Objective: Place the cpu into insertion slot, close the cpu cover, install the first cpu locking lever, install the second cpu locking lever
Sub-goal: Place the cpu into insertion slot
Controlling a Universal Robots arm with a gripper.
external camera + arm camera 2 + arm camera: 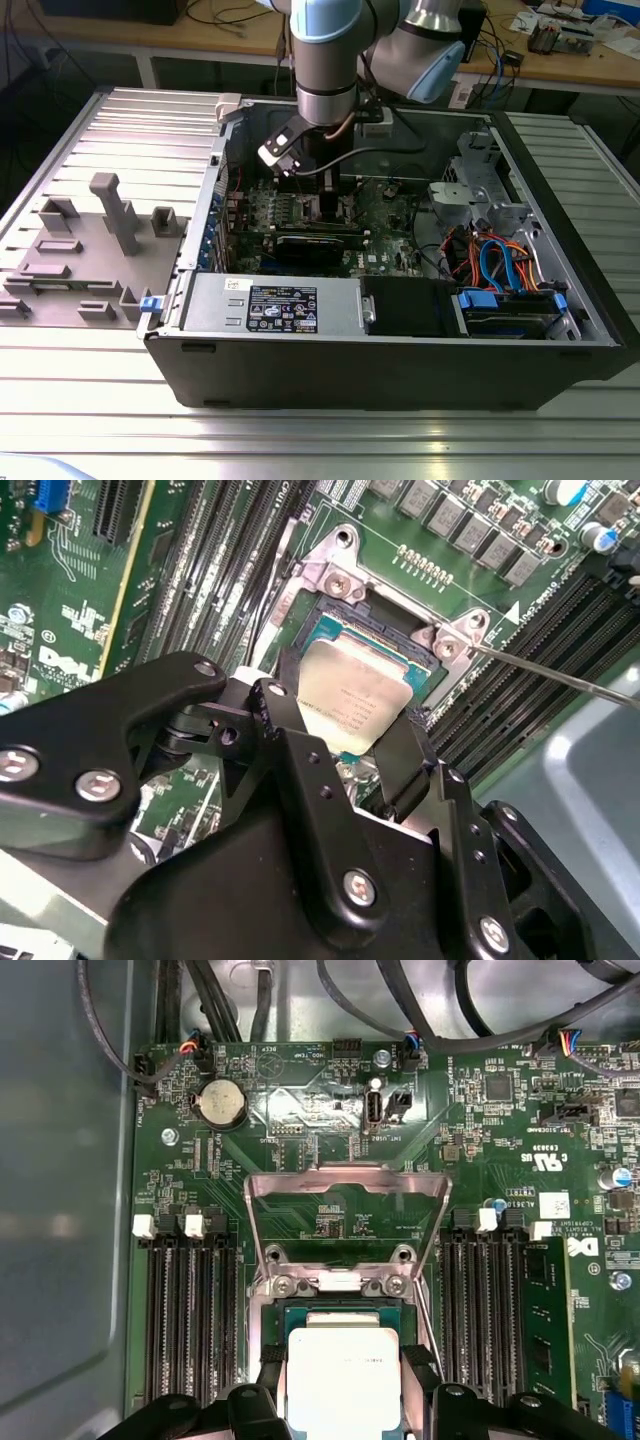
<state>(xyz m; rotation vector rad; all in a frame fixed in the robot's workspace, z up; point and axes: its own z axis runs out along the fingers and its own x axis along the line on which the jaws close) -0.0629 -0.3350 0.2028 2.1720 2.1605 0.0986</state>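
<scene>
One chip, one socket, and this is the fiddly bit. The gripper (345,715) is down inside the open case (400,370) with its jaws clamped on the cpu (352,692). Its black fingers (402,765) pinch two opposite edges, and the silver lid faces up.

The cpu sits right over the insertion slot (338,582), mid-board on the motherboard (300,1100), between the two banks of memory slots (190,1310). I honestly can't tell from either wrist view whether it's fully seated or hanging just above the contacts.

The cpu cover (345,1182) is flipped up on its hinge at the slot's far edge, window wide open and well out of the way. A thin locking lever (560,675) sticks out from one corner of the slot, also not clamped down.

My take on doing this step right:
- Keep the chip dead level and square to the rim. It looks slightly rotated against the slot in the second wrist view, though that could just be the camera angle.
- Come straight down with no sideways sliding, since those contacts bend if you look at them wrong.
- Use no push at all. It should drop in under its own weight.
- Let go gently so the fingers don't drag a corner back up.
</scene>
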